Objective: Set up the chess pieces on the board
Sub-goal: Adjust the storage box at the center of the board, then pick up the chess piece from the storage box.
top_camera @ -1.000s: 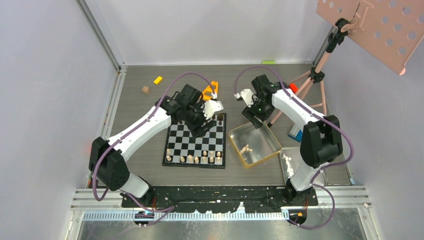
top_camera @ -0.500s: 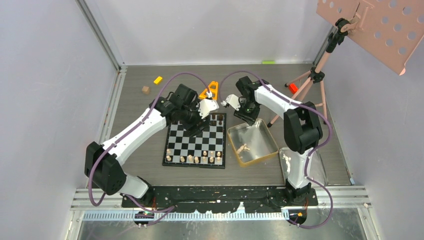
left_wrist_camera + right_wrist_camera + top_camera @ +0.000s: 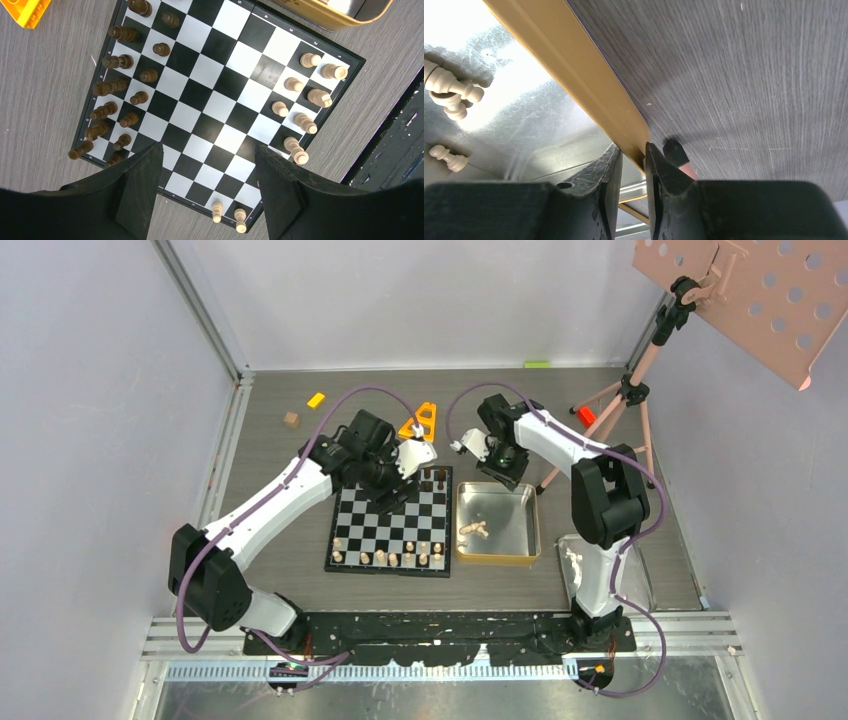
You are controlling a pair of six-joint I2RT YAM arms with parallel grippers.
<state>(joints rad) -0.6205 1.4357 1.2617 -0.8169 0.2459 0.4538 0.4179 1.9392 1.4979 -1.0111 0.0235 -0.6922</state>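
Observation:
The checkered board (image 3: 377, 523) lies mid-table. Dark chess pieces (image 3: 120, 90) fill its two far rows; pale chess pieces (image 3: 300, 100) stand along its near side, seen from above as a row (image 3: 390, 558). My left gripper (image 3: 207, 150) hovers open over the board's far part (image 3: 400, 485), nothing between its fingers. More pale pieces (image 3: 472, 529) lie in the gold tin (image 3: 520, 558) right of the board. My right gripper (image 3: 633, 150) is slightly open around that tin's far wall (image 3: 589, 85), one finger inside and one outside. Three pale pieces (image 3: 449, 90) show on the tin's floor.
An orange block (image 3: 422, 420), a yellow block (image 3: 316, 399) and a small brown cube (image 3: 291, 420) lie behind the board. A pink tripod (image 3: 625, 400) stands at back right, one foot (image 3: 674, 152) next to my right fingers. A silver tray (image 3: 640, 590) sits near right.
My right gripper came down to the tin's far wall and partly closed around it. The tin has turned from tilted to square with the board. My left gripper hardly moved.

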